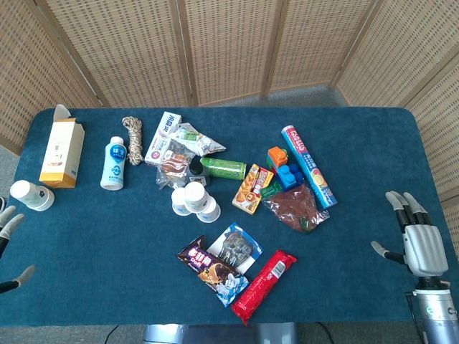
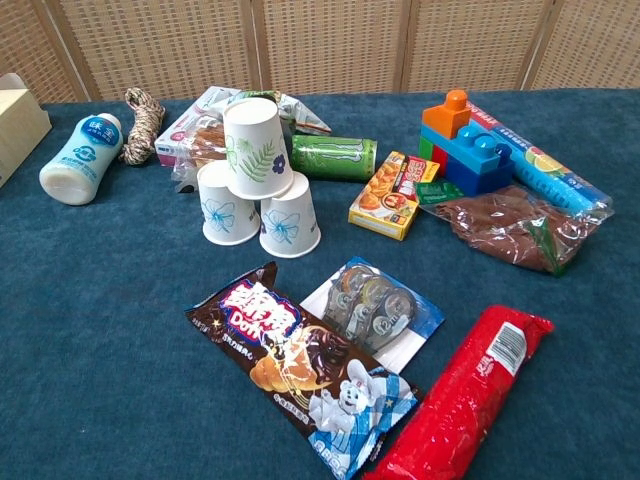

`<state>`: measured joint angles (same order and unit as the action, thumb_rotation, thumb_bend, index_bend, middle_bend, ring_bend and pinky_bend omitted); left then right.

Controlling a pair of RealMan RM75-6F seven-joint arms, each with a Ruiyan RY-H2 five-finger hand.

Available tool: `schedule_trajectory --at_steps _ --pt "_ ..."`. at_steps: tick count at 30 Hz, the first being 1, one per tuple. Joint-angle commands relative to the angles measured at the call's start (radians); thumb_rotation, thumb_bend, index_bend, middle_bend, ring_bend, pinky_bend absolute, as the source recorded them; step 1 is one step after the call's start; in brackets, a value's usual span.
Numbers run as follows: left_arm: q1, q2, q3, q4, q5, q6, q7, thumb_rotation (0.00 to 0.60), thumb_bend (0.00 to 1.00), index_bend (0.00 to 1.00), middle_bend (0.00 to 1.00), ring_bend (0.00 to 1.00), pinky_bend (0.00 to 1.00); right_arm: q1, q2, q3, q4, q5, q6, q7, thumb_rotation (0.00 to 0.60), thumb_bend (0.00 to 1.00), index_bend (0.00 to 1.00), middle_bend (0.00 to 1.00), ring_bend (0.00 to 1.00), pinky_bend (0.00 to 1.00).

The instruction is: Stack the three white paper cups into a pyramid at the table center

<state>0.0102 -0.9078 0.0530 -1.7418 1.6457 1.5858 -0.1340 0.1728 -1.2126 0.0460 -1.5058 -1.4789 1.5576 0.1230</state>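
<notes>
Head view: cup pyramid (image 1: pixel 193 200) apparently well apart from right robot hand (image 1: pixel 418 241).

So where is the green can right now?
In the chest view the green can lies on its side just right of the cup pyramid, left of the yellow snack box.

A tan cardboard carton (image 1: pixel 62 153) lay near the blue table's (image 1: pixel 107 229) left edge, a white plastic bottle (image 1: pixel 114 163) beside it; a red foil packet (image 2: pixel 460 400) rested by the front edge.

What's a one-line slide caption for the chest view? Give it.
Three white paper cups stand as a pyramid, two upside-down cups carrying a third, among snack packets on the blue table; no hand in frame.
</notes>
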Motion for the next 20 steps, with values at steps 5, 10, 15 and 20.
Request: schedule_trajectory --at_steps 5,10,15,20 --pt "0.006 0.006 0.006 0.000 0.016 0.011 -0.004 0.600 0.28 0.03 0.00 0.00 0.00 -0.008 0.001 0.015 0.003 0.002 -0.011 0.024 0.600 0.05 0.07 0.10 0.05 0.17" --pt "0.006 0.004 0.010 -0.004 0.019 0.003 0.011 0.600 0.28 0.03 0.00 0.00 0.00 -0.012 -0.003 0.017 0.007 -0.003 -0.021 0.021 0.600 0.05 0.07 0.10 0.05 0.16" --pt "0.004 0.003 0.012 -0.006 0.021 -0.004 0.019 0.600 0.28 0.03 0.00 0.00 0.00 -0.011 -0.011 0.018 0.013 -0.009 -0.037 0.015 0.600 0.05 0.07 0.10 0.05 0.16" --pt "0.004 0.003 0.010 -0.005 0.017 -0.004 0.022 0.600 0.28 0.03 0.00 0.00 0.00 -0.012 -0.018 0.020 0.017 -0.017 -0.043 0.003 0.600 0.05 0.07 0.10 0.05 0.16"
